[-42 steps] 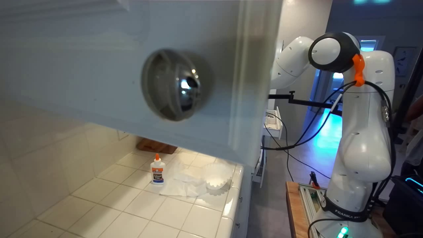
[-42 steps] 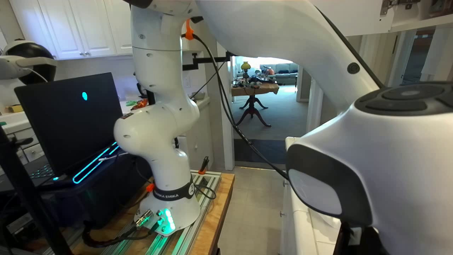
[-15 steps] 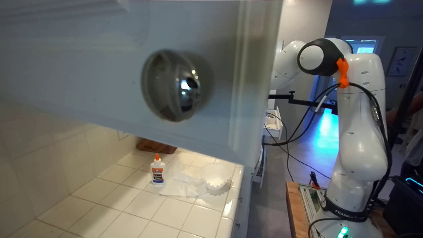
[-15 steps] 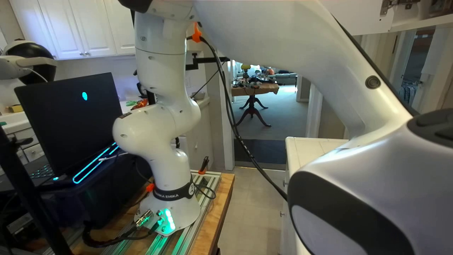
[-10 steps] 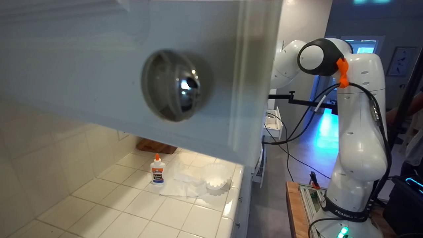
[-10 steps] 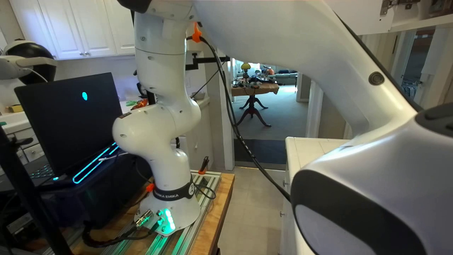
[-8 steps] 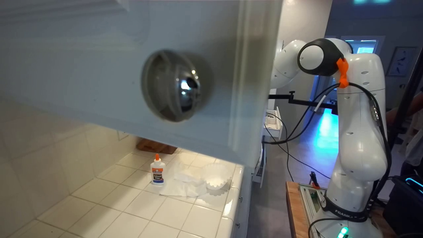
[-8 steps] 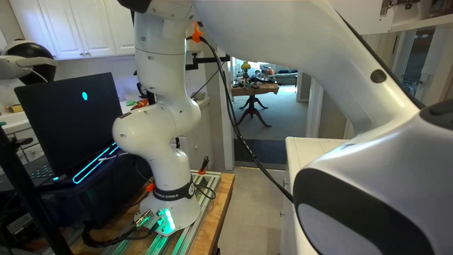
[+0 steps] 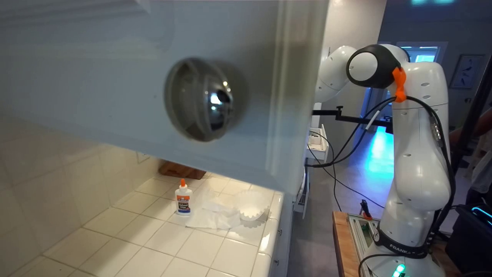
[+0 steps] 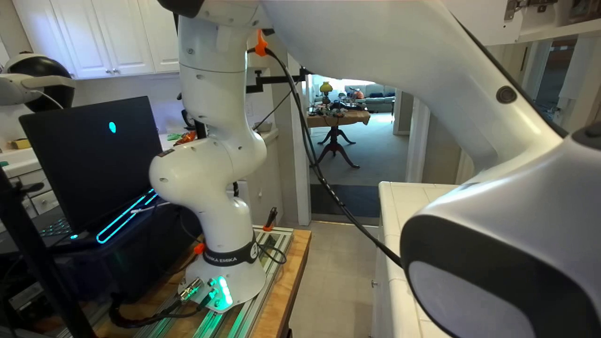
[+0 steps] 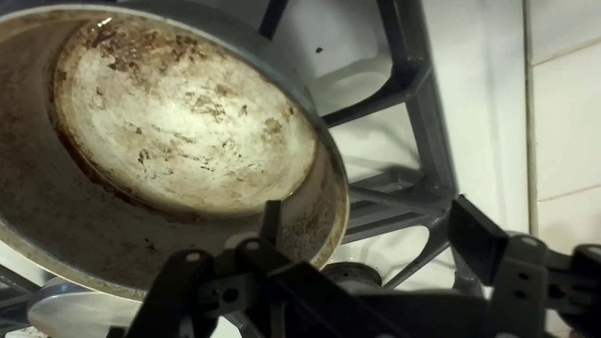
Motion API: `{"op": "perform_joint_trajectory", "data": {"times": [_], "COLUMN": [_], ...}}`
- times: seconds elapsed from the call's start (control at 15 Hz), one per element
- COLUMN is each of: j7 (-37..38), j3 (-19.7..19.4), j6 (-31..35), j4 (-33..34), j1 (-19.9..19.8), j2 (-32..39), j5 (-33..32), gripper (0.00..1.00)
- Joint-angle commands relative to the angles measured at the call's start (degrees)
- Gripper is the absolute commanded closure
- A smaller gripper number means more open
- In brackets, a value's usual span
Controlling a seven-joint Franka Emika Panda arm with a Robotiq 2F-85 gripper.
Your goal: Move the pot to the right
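While the round metal pot [image 11: 188, 122], brown-stained inside, is sitting on the dark grate [image 11: 434, 141], the gripper [image 11: 368, 220] is gaping wide, gripping nothing, seemingly straddling the rim [image 11: 334, 244]; the forearm [image 10: 436, 61] is sloping downward.

A home kitchen: white, panelled wall cabinets [image 10: 103, 40] fill an exterior view's upper left, with a dark brown pedestal table [image 10: 334, 135] and grey sofa [image 10: 382, 104] farther back near upper centre. Low in both exterior views is a cream, square-tiled counter [image 9: 161, 238]. In the wrist view, a round, stained metal pot [image 11: 178, 126] at left is over a dark-grey metal stove grate [image 11: 426, 126].
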Motion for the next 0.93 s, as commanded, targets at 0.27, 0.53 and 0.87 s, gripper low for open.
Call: {"op": "perform_joint_trajectory", "data": {"times": [0.27, 0.53, 0.87], "j7": [7.6, 9.3, 12.2], "j3": [-1.1, 0.8, 2.6], "j6": [5.9, 4.2, 0.2], "j4": [-3.3, -6.2, -11.6], "j1": [4.0, 5.8, 9.7], "j2": [-3.2, -6.3, -11.9], "j5": [-9.9, -10.8, -11.2], "gripper": [0.00, 0.00, 0.00]}}
